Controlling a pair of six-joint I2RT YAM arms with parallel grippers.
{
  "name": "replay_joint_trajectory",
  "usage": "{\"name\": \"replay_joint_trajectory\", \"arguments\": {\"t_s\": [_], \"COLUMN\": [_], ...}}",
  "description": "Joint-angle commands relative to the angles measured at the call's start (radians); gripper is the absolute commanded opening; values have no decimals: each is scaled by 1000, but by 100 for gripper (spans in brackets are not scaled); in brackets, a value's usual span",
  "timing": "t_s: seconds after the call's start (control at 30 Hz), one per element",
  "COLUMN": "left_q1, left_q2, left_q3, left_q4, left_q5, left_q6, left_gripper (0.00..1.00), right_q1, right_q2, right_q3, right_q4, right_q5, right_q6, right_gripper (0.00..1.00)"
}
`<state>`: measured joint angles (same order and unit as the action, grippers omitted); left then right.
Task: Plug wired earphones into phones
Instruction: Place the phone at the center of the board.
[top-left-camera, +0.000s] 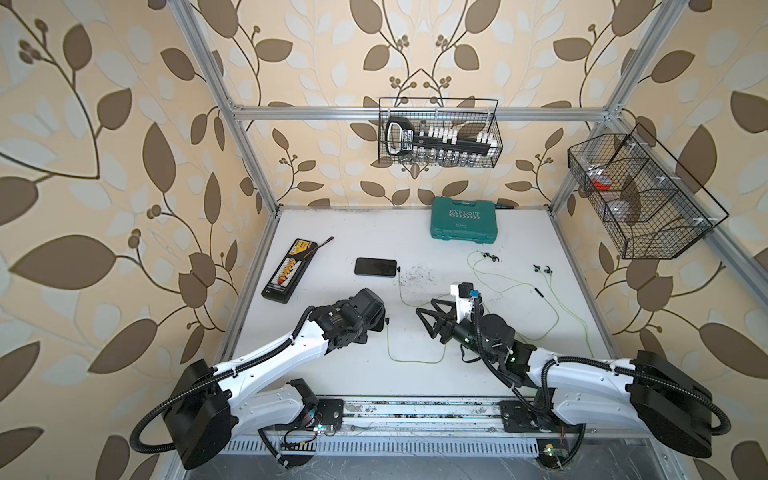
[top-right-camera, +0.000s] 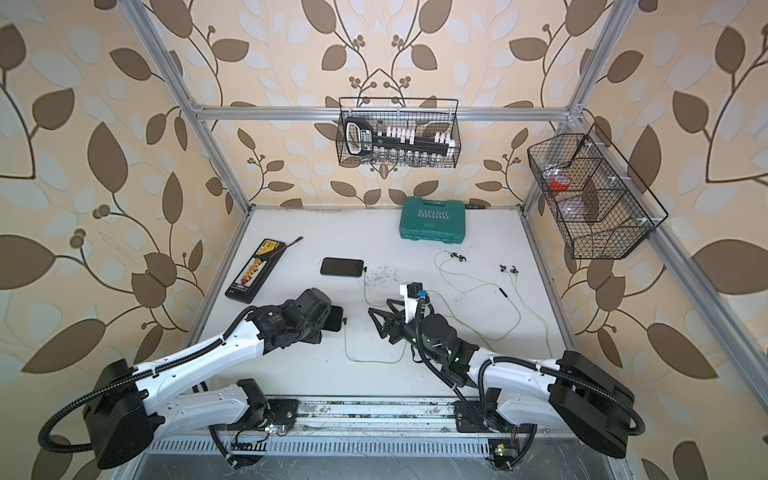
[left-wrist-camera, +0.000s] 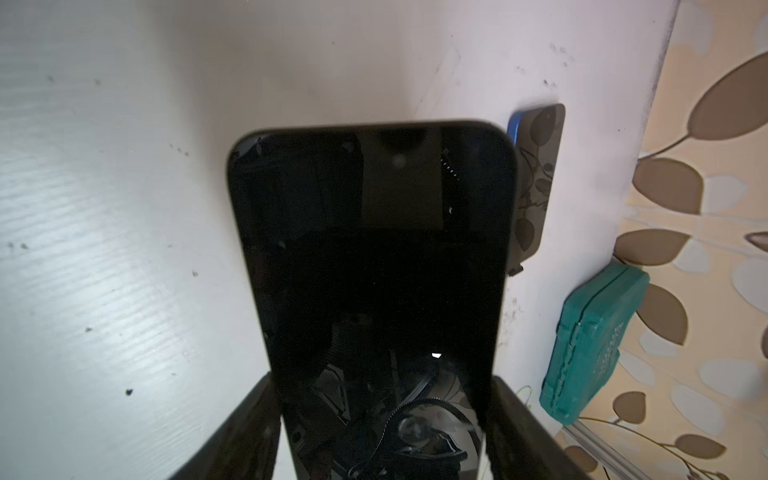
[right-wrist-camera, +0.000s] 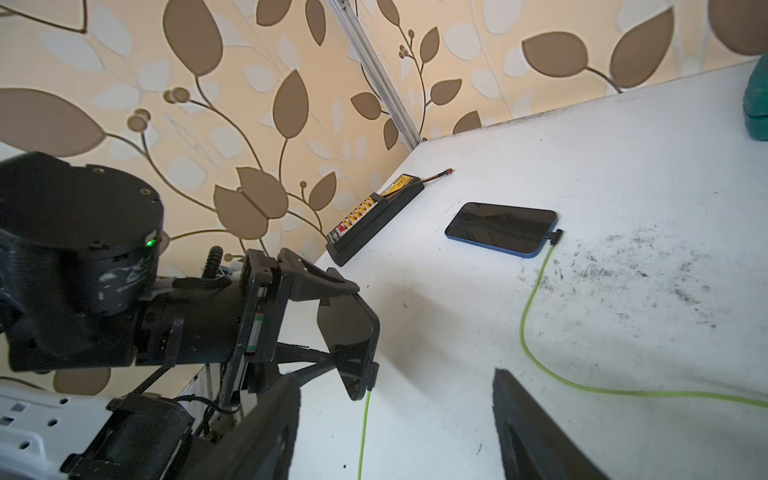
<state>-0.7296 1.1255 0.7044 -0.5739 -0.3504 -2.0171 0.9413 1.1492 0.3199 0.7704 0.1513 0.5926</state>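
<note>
My left gripper (top-left-camera: 370, 318) (left-wrist-camera: 382, 415) is shut on a glossy black phone (top-right-camera: 336, 318) (left-wrist-camera: 374, 249) (right-wrist-camera: 353, 336), held on edge above the table. A small black plug (top-left-camera: 387, 320) (right-wrist-camera: 371, 376) sits in that phone's end, and its yellow-green cable (right-wrist-camera: 365, 428) hangs down to the table. My right gripper (top-left-camera: 426, 307) (right-wrist-camera: 395, 424) stands open just right of the plug, holding nothing. The other phone (top-left-camera: 375, 266) (right-wrist-camera: 500, 227) lies flat with an angled plug (top-left-camera: 399, 269) (right-wrist-camera: 556, 236) in its right end. Earbuds (top-left-camera: 488, 257) (top-left-camera: 542, 269) and a remote (top-left-camera: 539, 292) lie at the right.
A teal tool case (top-left-camera: 464, 219) stands at the back. A long black case with orange-white bits (top-left-camera: 286, 270) lies at the left edge. Wire baskets hang on the back rail (top-left-camera: 440, 133) and right rail (top-left-camera: 640, 195). Cable loops (top-left-camera: 415, 361) cross the table's front middle.
</note>
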Motion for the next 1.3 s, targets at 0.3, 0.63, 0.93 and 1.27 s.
{"name": "replay_joint_trajectory", "arguments": {"t_s": [0.3,0.63,0.93,1.27], "left_q1": [83,97,97,99], "left_q2": [218,298,238,-143], "left_q3": [-11,-6,-10,94], "left_q4": [48,50,-6,-155], "left_q5": [51,115,76,-227], "left_q6": [-132,-131,-87,481], "left_gripper": [69,84,99,99], "right_q1": [1,0,0,3], "right_q2": [-10,-11,-65,-270], "right_q3": [0,-1,-24,22], "right_q4": [-58,-69,-71,-265], "right_q5": [83,102,153,316], "right_q6": [-23,-29,-78,-201], "right_gripper": [72,72,75,99]}}
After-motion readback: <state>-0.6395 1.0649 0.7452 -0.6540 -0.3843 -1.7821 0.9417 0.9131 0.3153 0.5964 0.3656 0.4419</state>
